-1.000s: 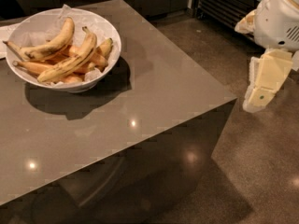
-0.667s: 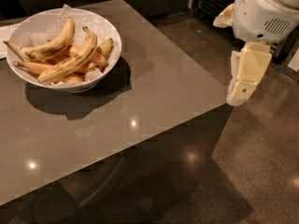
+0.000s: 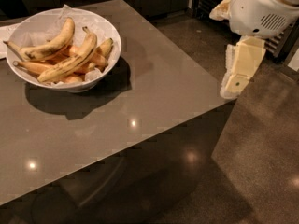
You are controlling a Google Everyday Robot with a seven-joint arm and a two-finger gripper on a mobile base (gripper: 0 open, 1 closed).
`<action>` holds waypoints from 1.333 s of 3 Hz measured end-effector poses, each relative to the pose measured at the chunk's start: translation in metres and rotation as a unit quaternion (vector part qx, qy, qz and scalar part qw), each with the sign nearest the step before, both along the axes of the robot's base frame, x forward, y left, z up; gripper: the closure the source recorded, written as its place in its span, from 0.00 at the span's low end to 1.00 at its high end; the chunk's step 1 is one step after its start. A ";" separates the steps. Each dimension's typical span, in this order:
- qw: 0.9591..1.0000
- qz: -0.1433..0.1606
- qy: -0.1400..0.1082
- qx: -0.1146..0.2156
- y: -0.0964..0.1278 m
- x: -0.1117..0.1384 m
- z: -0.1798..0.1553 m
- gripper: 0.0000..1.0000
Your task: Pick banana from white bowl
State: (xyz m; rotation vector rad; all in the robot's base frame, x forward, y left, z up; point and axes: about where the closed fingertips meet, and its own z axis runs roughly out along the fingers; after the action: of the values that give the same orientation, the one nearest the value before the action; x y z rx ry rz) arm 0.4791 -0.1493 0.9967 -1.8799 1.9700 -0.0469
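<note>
The white bowl (image 3: pixel 28 29), lined with crinkled white paper, stands on the grey table at the back left. It holds several bananas. The long pale-yellow banana (image 3: pixel 70 62) with brown freckles and a dark stem tip lies diagonally across the middle of the pile. Another yellow banana (image 3: pixel 49 45) with dark blotches lies behind it, and deeper orange bananas (image 3: pixel 96 59) lie underneath. My gripper (image 3: pixel 233 85) hangs pointing down beyond the table's right edge, far to the right of the bowl, with nothing in it.
The grey table (image 3: pixel 154 83) reaches from the left to its right corner just under the gripper. A dark polished floor (image 3: pixel 261 162) lies to the right and in front. Dark cabinets stand behind. A white sheet (image 3: pixel 4 31) lies at the far left edge.
The arm and gripper have moved left, from well off the table's right side to just beside its right edge. The bowl and bananas have not moved.
</note>
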 end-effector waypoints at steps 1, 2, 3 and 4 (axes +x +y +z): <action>0.999 0.037 -0.022 0.003 0.028 0.021 0.009 0.00; 0.996 0.082 -0.034 0.000 0.059 0.041 0.015 0.00; 0.996 0.085 -0.038 0.001 0.063 0.041 0.018 0.00; 0.994 0.094 -0.052 -0.004 0.066 0.044 0.021 0.00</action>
State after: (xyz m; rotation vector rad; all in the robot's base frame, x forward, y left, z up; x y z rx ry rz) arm 0.5229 -0.0830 1.0176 -2.0173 1.7189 -0.0963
